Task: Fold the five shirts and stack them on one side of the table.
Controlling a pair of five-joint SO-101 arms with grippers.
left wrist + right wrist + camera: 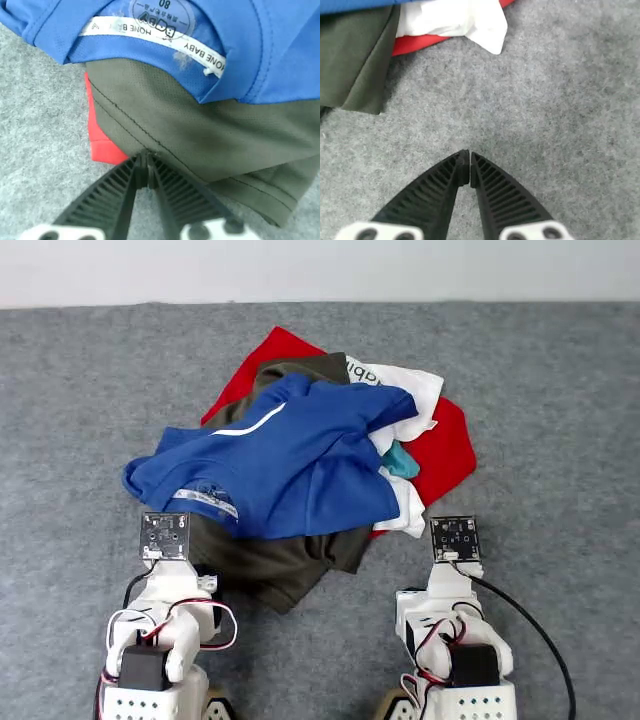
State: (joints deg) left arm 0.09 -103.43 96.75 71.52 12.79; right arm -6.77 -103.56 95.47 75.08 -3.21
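Observation:
A heap of shirts lies mid-table: a blue shirt (280, 460) on top, an olive shirt (290, 565) under it, a red shirt (450, 445) at the bottom, a white shirt (405, 390) and a scrap of teal cloth (402, 460) on the right. My left gripper (148, 162) is shut, its tips at the hem of the olive shirt (200, 130), below the blue shirt's collar (260, 50); nothing shows between the fingers. My right gripper (470, 160) is shut over bare grey cloth, apart from the white shirt's corner (485, 35).
The table (560, 390) is covered in grey felt, with free room to the left, right and behind the heap. Both arm bases (150, 680) (455, 680) stand at the near edge. A red edge (102, 147) peeks out beside the olive hem.

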